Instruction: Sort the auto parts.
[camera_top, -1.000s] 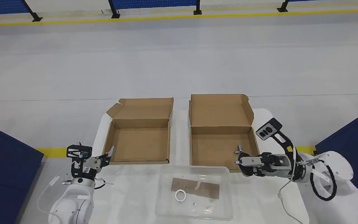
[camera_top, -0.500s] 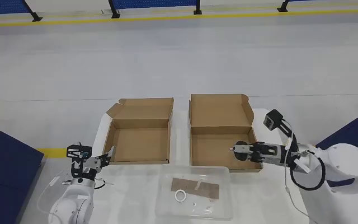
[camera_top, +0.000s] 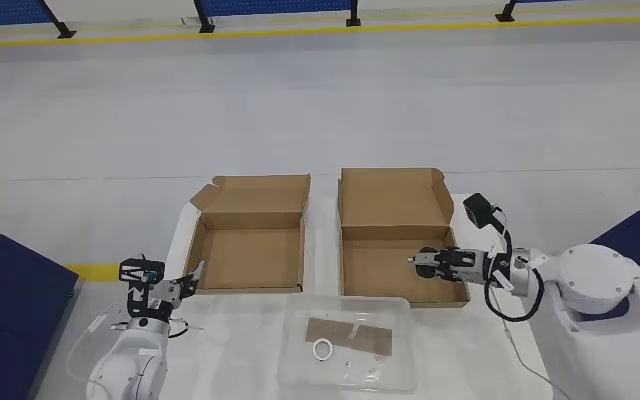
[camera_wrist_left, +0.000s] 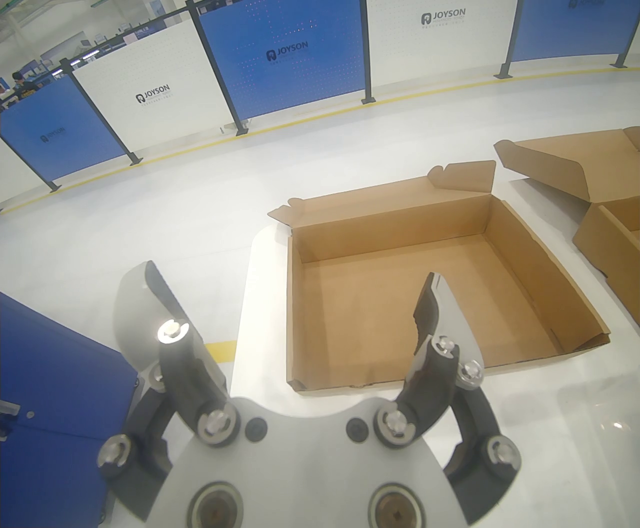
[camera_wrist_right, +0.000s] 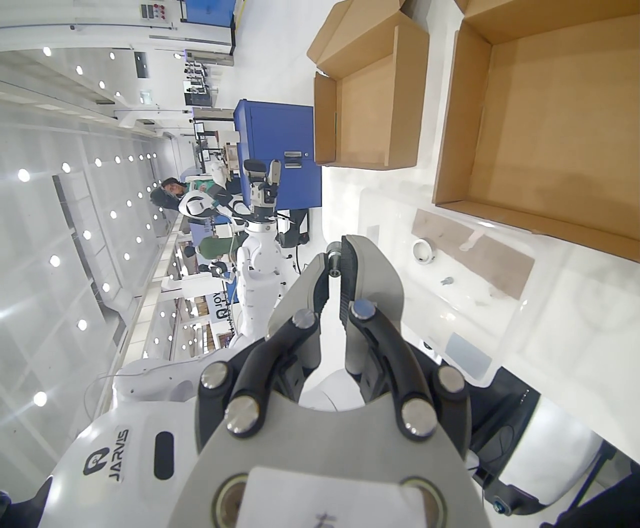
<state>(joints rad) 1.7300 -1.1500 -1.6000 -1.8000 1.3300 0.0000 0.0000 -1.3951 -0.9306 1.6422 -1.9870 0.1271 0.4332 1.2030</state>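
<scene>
Cardboard box (camera_top: 385, 272) under gripped part (camera_wrist_right: 333, 261); clear tray (camera_top: 292, 362) beside.

Factory or industrial hall, set up as a robot work cell. Wide glossy pale floor (camera_top: 300, 110) with a yellow line (camera_top: 300, 31) painted across it as a lane or safety marking. Blue and white partition panels (camera_wrist_left: 280, 55) on black feet fence off the area. Right wrist view shows a high ceiling with long rows of ceiling lights (camera_wrist_right: 22, 175), so a large open building, not a home or office. Blue cabinet (camera_wrist_right: 280, 135) of the metal workshop kind stands beside a white table (camera_top: 240, 315). On the table are two open cardboard boxes (camera_top: 250, 255) (camera_top: 380, 272) and a clear tray (camera_top: 297, 372), a sorting station layout.
</scene>
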